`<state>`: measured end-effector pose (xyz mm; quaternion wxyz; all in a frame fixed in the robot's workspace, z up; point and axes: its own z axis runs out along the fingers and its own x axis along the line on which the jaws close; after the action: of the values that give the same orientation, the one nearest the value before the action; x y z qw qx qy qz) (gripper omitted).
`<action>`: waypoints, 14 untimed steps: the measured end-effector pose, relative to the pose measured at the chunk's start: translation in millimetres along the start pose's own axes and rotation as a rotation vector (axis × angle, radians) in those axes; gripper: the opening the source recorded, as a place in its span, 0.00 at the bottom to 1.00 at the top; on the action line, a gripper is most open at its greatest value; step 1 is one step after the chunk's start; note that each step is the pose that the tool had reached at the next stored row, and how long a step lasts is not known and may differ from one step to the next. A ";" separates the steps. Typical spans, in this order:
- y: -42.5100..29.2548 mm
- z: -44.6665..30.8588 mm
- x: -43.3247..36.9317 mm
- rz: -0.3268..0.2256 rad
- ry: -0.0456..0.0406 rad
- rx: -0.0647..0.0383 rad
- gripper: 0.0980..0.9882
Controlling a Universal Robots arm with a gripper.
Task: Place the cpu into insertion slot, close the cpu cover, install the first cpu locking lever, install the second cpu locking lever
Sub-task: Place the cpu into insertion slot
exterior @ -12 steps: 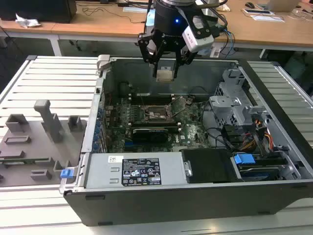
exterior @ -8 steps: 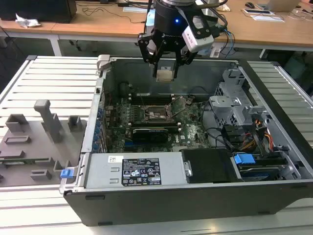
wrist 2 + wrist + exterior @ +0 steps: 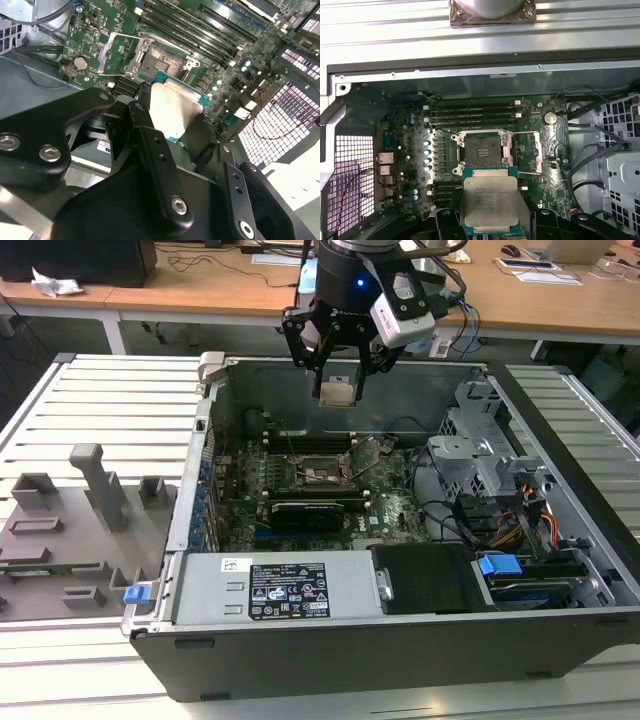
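The gripper (image 3: 337,390) pinches the cpu (image 3: 490,200) by its edges, above the open insertion slot (image 3: 481,152). The cpu cover (image 3: 541,150) lies flipped open beside the slot. In the second wrist view, black fingers (image 3: 150,145) hide part of the cpu's top.

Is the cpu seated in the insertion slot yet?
No, the cpu sits clamped in the gripper, and the insertion slot lies bare in the first wrist view.

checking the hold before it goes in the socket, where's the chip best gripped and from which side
By two opposite thin edges, coming down from above. The chip is a flat thin square, so its edges are the only faces to pinch, and the underside is left free to face the socket. The gripper holds it this way, a finger on each side.
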<state>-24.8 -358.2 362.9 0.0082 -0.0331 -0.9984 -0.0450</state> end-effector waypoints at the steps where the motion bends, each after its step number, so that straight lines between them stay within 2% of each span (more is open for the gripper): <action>1: -0.2 0.2 0.0 0.010 -0.0009 0.000 0.48; 5: -0.4 1.5 0.0 0.102 -0.0092 -0.001 0.48; 14: -0.4 2.2 0.0 0.241 -0.0216 -0.004 0.48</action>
<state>-24.8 -358.4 360.7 0.0027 -0.1536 -0.9871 -0.0454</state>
